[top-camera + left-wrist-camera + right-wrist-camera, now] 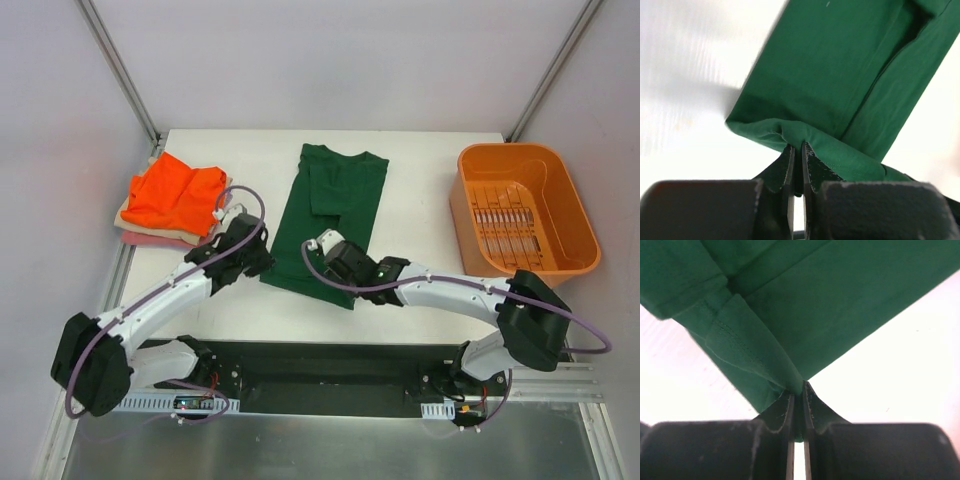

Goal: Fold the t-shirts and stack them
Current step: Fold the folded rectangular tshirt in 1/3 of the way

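The dark green t-shirt (330, 215) lies lengthwise in the table's middle, folded into a long strip. My left gripper (262, 262) is shut on its near left corner, which shows as pinched green cloth (800, 137) in the left wrist view. My right gripper (322, 245) is shut on the near hem further right, seen as a bunched fold (790, 367) in the right wrist view. The bright orange t-shirt (175, 195) lies on top of a cream folded shirt (140, 228) and a pink one (150, 240) at the left.
An orange plastic basket (525, 205) stands at the right edge of the white table (430, 200). Metal frame posts rise at the back corners. A black base plate (320, 375) runs along the near edge.
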Robot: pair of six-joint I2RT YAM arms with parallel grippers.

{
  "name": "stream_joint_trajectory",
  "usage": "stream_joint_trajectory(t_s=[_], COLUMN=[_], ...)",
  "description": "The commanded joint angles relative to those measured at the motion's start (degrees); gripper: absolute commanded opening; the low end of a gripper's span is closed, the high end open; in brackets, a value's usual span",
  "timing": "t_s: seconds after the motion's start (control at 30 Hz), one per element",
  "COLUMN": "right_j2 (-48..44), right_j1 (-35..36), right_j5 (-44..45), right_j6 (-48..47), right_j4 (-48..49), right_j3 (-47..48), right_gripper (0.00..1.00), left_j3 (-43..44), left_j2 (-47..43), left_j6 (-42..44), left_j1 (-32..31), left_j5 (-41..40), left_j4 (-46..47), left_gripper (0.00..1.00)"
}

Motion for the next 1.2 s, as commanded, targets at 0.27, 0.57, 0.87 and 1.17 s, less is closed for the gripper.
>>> stream_joint_trajectory(t_s=[0.27,0.57,0.87,1.17], right_j2=[4.54,9.64,14.74,18.08], right_j1=[-14.39,-21.6,-25.12,-26.61], right_j5=[-4.05,-9.95,-11.62,-10.83], right_j6=[-7.37,-10.44,-10.71,-9.75], right_j4=[6.26,8.2,10.04,11.27], right_j3=[6.17,12.15,14.79,15.85], right_gripper=[0.02,0.02,0.02,0.07], left_j3=[18.66,27.72,31.77,35.2], left_j2=[19.9,31.68,37.22,43.47], left_j6=[12.04,14.95,15.04,15.21], left_j1=[7.27,10.79,12.37,13.6], left_j5=[5.75,10.31,9.8,11.46], left_j4=[8.67,8.67,8.59,8.32], left_gripper=[0.0,0.0,0.0,0.0])
